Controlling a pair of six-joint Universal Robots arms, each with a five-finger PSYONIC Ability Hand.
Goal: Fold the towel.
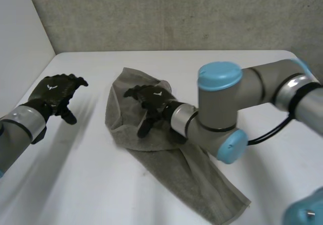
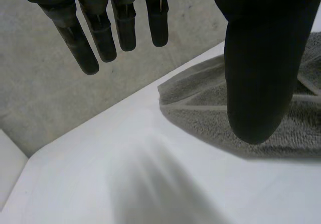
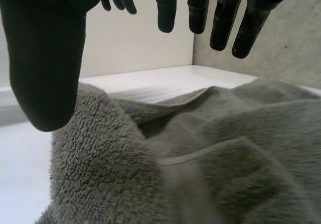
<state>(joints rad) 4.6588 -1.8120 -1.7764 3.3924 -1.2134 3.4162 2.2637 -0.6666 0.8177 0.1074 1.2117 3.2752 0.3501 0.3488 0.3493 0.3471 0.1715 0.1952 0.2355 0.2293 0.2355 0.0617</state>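
Observation:
A grey towel (image 1: 171,169) lies crumpled and partly folded on the white table (image 1: 91,184), running from the middle toward the near right. My right hand (image 1: 151,101) hovers over the towel's bunched far end with fingers (image 3: 220,18) straight and spread, holding nothing; the towel (image 3: 200,163) lies under its palm. To the left of the towel, my left hand (image 1: 55,96) is above bare table, fingers (image 2: 100,33) straight and apart from the thumb (image 2: 258,68). The towel's edge (image 2: 200,103) lies beyond that thumb.
A grey wall (image 1: 166,13) stands behind the table and a white panel (image 1: 20,28) at the far left. The table's far edge (image 1: 171,52) runs under the wall. My right arm (image 1: 237,109) crosses above the towel's middle.

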